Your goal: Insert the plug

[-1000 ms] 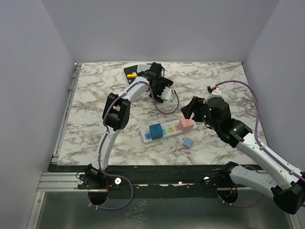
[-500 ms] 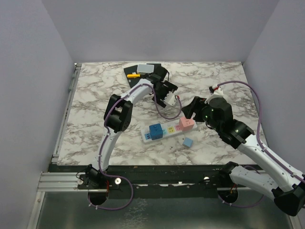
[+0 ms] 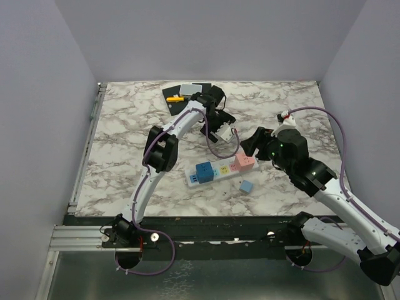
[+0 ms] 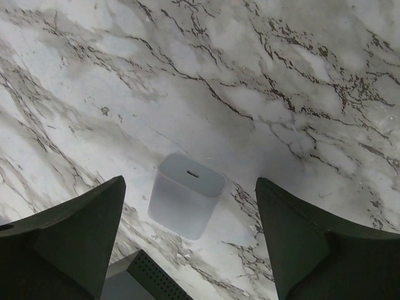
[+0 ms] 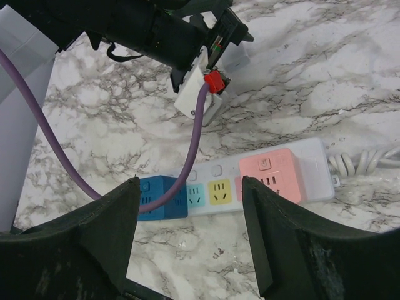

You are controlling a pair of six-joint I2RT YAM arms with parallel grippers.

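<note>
White cube plug [image 4: 186, 200], rounded edges, one slot port on its top face. It sits on the marble table [image 4: 281, 75], lower centre of the left wrist view. Left gripper [image 4: 189, 181] is released, fingers either side of the plug, not touching. Right gripper [image 5: 190, 181] is released and empty, above the power strip [image 5: 312, 169], which carries a blue adapter [image 5: 159, 199] and a pink adapter [image 5: 272, 175].

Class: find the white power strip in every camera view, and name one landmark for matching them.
Top external: power strip at centre, between the arms.
Left wrist: not in view.
Right wrist: power strip across the lower middle.
Shared landmark: pink block on its end, in both those views.
</note>
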